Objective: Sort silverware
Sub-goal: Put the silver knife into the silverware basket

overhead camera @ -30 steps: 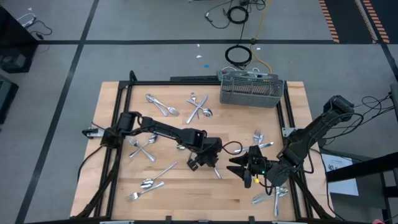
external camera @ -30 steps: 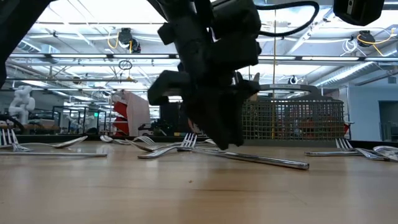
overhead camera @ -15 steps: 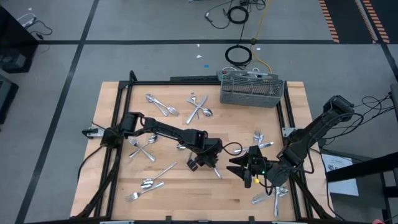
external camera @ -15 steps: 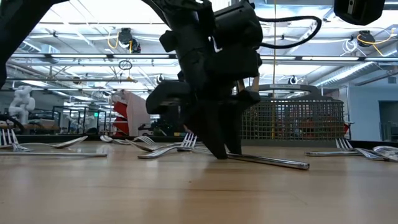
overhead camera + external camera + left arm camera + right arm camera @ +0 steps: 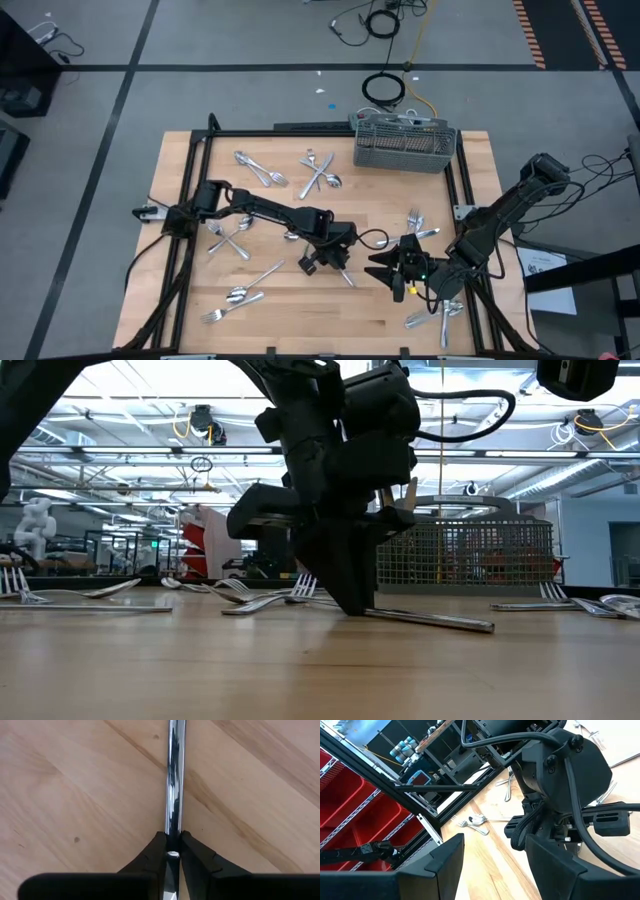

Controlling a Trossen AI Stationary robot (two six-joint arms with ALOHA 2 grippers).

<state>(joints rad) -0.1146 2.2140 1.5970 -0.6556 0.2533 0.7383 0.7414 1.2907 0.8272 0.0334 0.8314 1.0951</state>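
The left gripper (image 5: 340,268) is down on the wooden desk (image 5: 300,300) near its middle, a little toward the front edge. Its fingers (image 5: 197,860) are clenched on the slim shiny handle of one piece of silverware (image 5: 173,785), which lies flat on the wood; the low view shows the handle (image 5: 430,621) sticking out past the gripper along the desk top. Whether it is a fork, spoon or knife cannot be told.

The right gripper (image 5: 385,272) waits just beside it, toward the right edge of the desk, with its fingers (image 5: 440,865) spread apart and holding nothing.

The other silverware lies scattered: a group (image 5: 290,170) near the back edge, a crossed pair (image 5: 230,238) toward the left edge, some pieces (image 5: 238,295) near the front left corner and more (image 5: 435,315) near the front right corner. The grey caddy (image 5: 404,145) stands at the back edge, toward the right.
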